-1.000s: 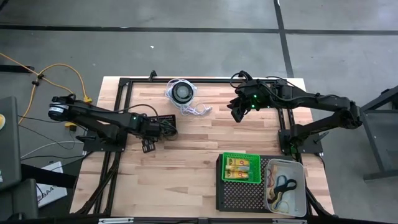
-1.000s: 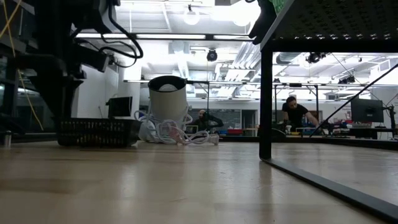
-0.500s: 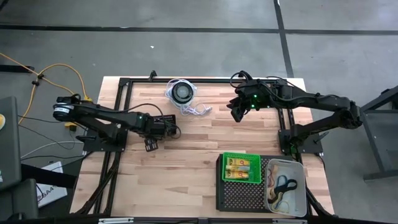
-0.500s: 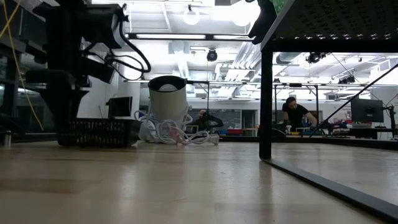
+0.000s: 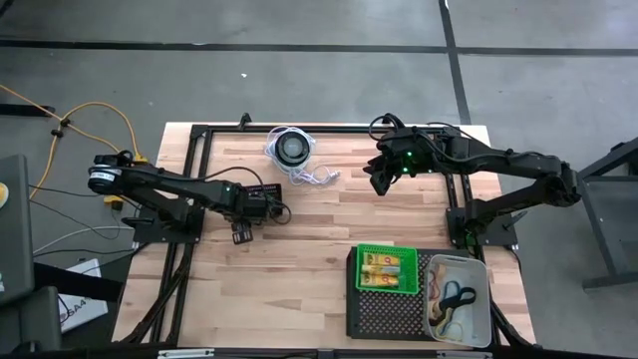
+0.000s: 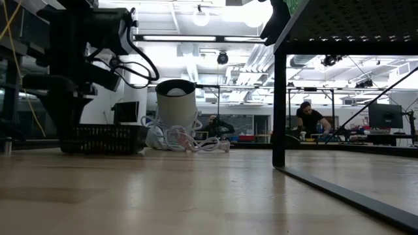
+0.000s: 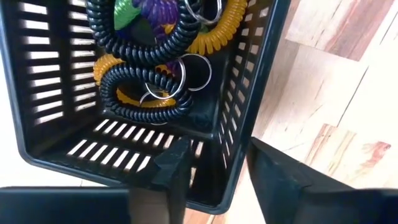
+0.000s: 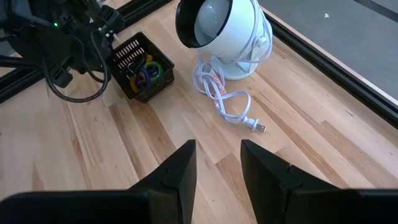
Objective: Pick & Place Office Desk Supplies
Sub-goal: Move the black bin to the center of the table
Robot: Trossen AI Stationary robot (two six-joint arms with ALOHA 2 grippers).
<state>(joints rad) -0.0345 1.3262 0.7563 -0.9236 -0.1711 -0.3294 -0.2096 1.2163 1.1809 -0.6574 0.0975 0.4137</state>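
A small black slotted basket (image 7: 124,124) rests on its bottom on the wooden table, left of centre (image 5: 262,192). It holds coiled key cords (image 7: 146,68) in black, yellow, purple and green, with metal rings. My left gripper (image 7: 217,149) points down at it, open, one finger inside and one outside a side wall near a corner. The basket also shows in the right wrist view (image 8: 140,67) and the low view (image 6: 104,138). My right gripper (image 8: 216,149) hangs open above the far right of the table (image 5: 382,178), with nothing between its fingers. My left gripper comes from above and straddles the basket's side wall (image 7: 233,124) near a corner. One finger (image 7: 174,165) is inside the basket and the other (image 7: 273,171) outside. Whether either finger touches the wall I cannot tell. The basket stands on the table.
A round white device (image 5: 290,148) with a loose white cord (image 8: 227,99) stands at the far middle. At the near right a black perforated tray (image 5: 384,314) carries a green bin (image 5: 387,267) with yellow packets and a clear bin (image 5: 459,299) with rubber bands. A black frame rims the table.
My left gripper has sunk a little. The basket and my right arm have kept still.
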